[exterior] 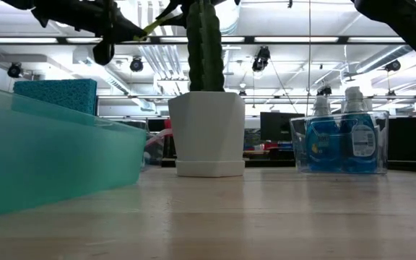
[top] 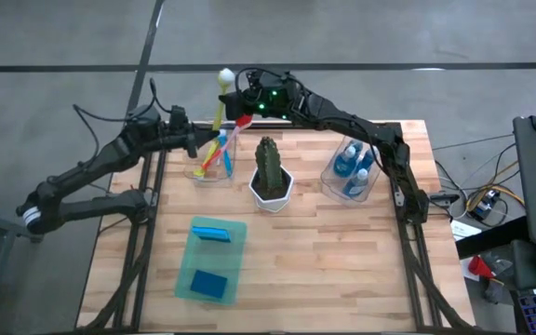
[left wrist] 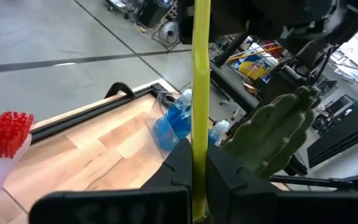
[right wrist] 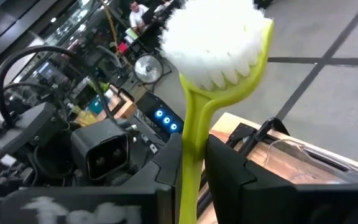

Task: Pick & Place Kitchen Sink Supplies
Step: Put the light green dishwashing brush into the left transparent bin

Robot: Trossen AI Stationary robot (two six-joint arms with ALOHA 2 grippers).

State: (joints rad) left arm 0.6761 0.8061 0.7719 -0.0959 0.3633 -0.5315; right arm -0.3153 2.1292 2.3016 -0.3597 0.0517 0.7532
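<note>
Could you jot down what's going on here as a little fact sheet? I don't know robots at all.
Yellow brush: upright over the clear brush bin, white bristles on top
Right gripper: fingers closed on the yellow handle just below the bristles
Left gripper: fingers closed on the same handle, farther along it
Brush bin: also holds a red-bristled brush and a blue one
Cactus: white pot, middle of table
Blue bottles: in a clear bin on the right
Green tray: front, two blue sponges in it
</note>
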